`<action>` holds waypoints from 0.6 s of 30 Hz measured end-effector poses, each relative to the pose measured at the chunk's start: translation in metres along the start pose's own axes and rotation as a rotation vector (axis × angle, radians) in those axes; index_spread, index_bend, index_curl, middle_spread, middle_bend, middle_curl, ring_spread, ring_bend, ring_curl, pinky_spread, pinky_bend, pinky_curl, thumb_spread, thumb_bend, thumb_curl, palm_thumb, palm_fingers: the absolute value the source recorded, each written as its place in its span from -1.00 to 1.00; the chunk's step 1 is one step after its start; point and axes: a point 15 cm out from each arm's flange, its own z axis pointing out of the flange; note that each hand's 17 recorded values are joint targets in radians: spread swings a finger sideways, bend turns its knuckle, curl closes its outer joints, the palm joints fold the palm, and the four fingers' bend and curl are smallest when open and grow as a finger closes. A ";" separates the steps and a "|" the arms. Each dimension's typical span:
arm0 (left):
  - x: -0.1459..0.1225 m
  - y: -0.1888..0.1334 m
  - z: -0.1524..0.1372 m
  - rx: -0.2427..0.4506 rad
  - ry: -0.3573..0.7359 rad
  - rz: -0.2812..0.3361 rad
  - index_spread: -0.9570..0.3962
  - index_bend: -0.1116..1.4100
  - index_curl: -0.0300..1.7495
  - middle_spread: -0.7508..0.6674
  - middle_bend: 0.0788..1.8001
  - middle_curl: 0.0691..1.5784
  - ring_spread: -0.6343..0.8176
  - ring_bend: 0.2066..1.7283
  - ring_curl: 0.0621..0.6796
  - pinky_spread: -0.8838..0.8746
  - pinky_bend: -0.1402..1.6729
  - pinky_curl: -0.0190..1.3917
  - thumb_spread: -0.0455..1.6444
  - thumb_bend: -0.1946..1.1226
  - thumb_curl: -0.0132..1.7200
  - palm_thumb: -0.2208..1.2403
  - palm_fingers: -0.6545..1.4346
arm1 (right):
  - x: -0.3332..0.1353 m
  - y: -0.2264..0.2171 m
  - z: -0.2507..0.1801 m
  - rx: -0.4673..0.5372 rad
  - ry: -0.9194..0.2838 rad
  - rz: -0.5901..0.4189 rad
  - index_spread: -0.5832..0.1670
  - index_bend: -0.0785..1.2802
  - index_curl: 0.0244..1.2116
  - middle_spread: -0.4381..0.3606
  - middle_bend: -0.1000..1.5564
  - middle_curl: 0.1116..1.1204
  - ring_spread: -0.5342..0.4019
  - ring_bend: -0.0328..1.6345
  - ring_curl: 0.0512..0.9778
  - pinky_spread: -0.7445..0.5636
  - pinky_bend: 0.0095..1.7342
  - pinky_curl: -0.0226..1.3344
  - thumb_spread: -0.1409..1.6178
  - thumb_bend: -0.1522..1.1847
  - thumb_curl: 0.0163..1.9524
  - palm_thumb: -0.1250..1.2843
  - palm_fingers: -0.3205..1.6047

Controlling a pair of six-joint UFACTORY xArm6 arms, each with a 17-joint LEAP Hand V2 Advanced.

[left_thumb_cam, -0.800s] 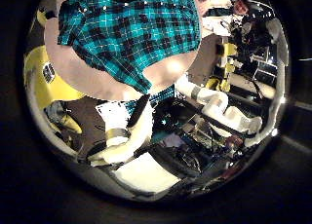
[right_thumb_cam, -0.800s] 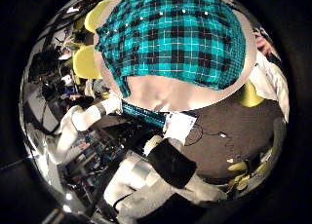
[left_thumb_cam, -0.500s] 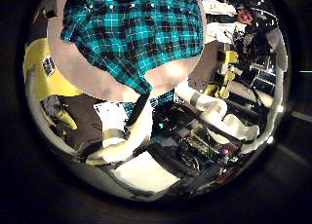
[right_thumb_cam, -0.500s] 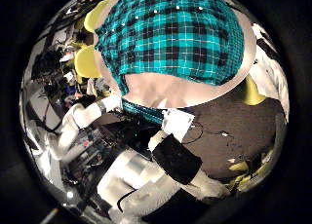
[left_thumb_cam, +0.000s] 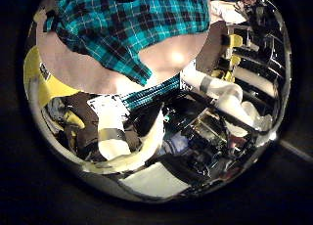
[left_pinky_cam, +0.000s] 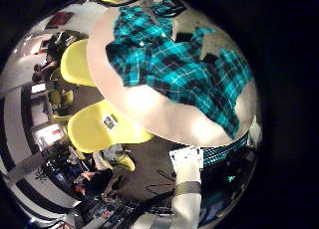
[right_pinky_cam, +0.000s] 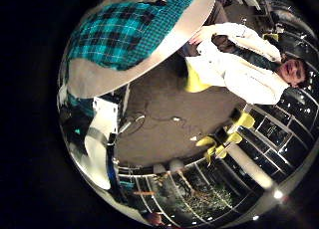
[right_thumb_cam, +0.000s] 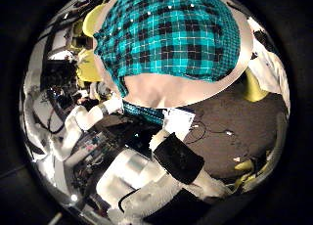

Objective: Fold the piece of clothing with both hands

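The round table fills most of what both palms look down on, so I judge both hands to be hanging well above the table, clear of the cloth. That would suit lining up on two edges before coming down together. The checked shirt lies spread flat across the table and covers most of it. A bare crescent of table is left along one side, and part of the shirt's edge runs close to the table's rim. The shirt looks fairly smooth and not yet folded, with a sleeve angled out toward the table's edge. A row of small pale buttons shows too. I cannot tell how the fingers of either hand are set.
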 end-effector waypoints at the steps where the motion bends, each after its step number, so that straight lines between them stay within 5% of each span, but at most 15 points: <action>1: 0.005 0.000 0.009 -0.001 -0.014 0.022 0.38 -0.65 -0.62 0.22 -0.83 -0.56 0.05 -0.24 -0.54 0.19 -0.36 -0.38 0.18 -0.77 -0.67 -0.51 -0.21 | -0.002 0.002 0.004 -0.012 -0.006 0.005 -0.36 -0.66 -0.59 0.17 -0.60 -0.52 0.46 -0.25 -0.62 0.66 -0.34 -0.63 0.71 -0.79 -0.76 -0.23 -0.51; 9: 0.020 -0.013 0.061 0.041 -0.075 0.105 0.41 -0.65 -0.63 0.31 -0.86 -0.58 0.17 -0.27 -0.56 0.26 -0.32 -0.39 0.10 -0.76 -0.65 -0.56 -0.27 | -0.006 0.006 0.005 -0.019 -0.011 0.039 -0.36 -0.66 -0.59 0.16 -0.59 -0.51 0.46 -0.26 -0.62 0.67 -0.35 -0.63 0.72 -0.79 -0.76 -0.26 -0.51; 18: 0.016 -0.029 0.088 0.047 -0.121 0.131 0.43 -0.61 -0.61 0.27 -0.81 -0.57 0.19 -0.28 -0.58 0.27 -0.35 -0.42 0.09 -0.73 -0.62 -0.48 -0.19 | -0.009 0.011 0.001 -0.011 -0.005 0.058 -0.36 -0.66 -0.59 0.16 -0.60 -0.51 0.46 -0.26 -0.61 0.67 -0.36 -0.62 0.73 -0.79 -0.76 -0.28 -0.51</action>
